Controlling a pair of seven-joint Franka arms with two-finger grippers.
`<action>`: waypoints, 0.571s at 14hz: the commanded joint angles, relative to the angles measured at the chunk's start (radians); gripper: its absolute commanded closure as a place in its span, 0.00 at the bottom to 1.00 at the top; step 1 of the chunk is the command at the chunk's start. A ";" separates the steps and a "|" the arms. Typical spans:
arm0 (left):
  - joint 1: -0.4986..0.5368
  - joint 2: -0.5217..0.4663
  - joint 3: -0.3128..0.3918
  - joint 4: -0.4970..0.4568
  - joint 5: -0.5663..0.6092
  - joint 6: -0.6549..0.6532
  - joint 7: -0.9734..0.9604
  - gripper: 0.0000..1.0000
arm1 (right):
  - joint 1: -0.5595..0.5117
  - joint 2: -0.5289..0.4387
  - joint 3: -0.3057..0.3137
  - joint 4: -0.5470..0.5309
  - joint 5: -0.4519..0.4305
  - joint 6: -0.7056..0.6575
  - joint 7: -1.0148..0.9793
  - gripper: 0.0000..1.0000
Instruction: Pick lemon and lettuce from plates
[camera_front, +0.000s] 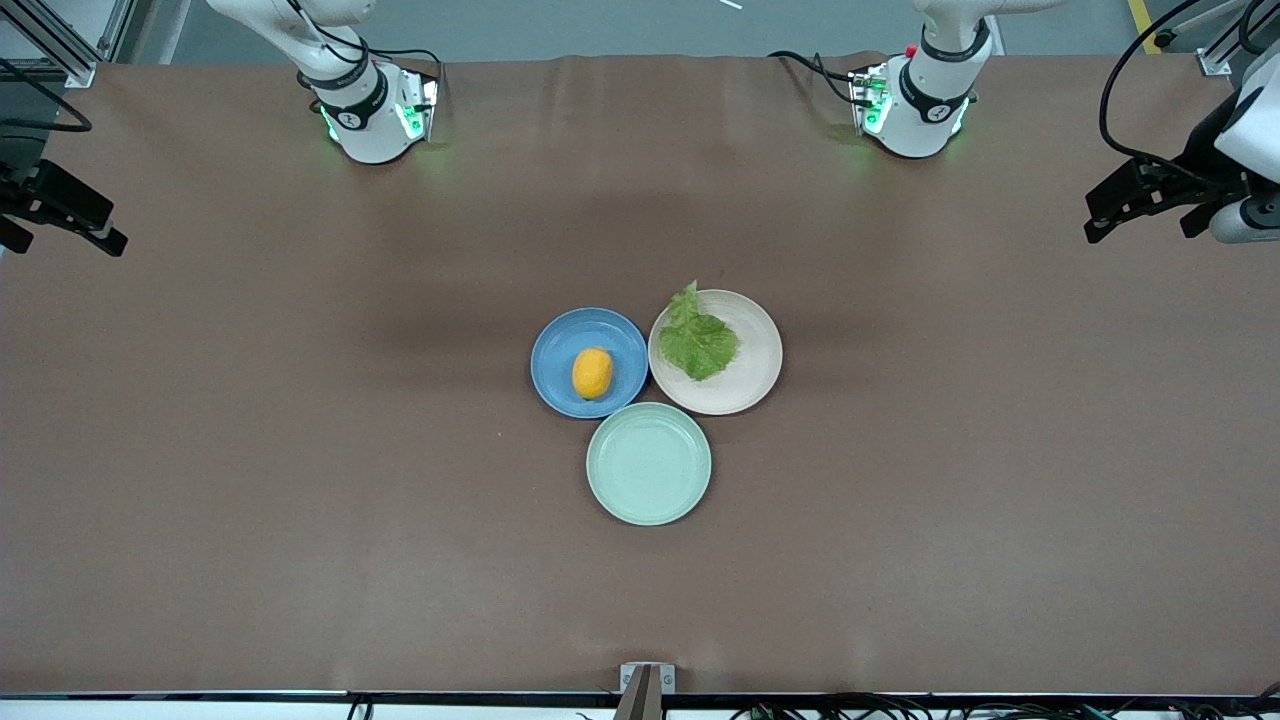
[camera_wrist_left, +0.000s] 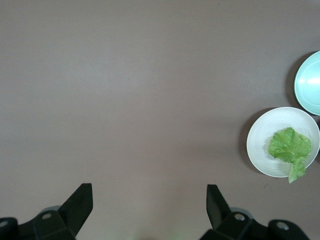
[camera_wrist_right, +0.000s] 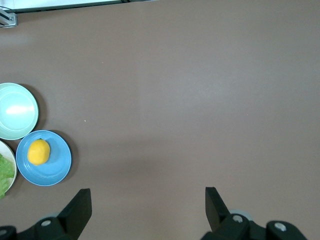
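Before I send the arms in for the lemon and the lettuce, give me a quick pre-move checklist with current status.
1. Lemon lies alone on the blue plate, uncovered: ok.
2. Lettuce leaf lies on the beige plate, its pointed end over the rim: ok.
3. Left claw open, holding nothing, over bare table at the left arm's end: ok.
4. Right claw open, holding nothing, over bare table at the right arm's end: ok.
5. Mint-green plate, nearer the front camera, holds nothing: ok.
6. Plates stand close together; whether the rims touch: cannot tell.
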 joint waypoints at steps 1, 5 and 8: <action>0.001 0.023 0.001 0.031 -0.002 -0.025 0.020 0.00 | -0.002 0.001 0.005 0.007 -0.012 -0.008 0.018 0.00; 0.004 0.085 0.002 0.093 0.002 -0.037 0.010 0.00 | -0.002 0.001 0.005 0.007 -0.012 -0.008 0.018 0.00; -0.010 0.181 -0.002 0.083 0.001 -0.040 0.002 0.00 | 0.005 0.002 0.008 0.007 -0.009 -0.010 0.024 0.00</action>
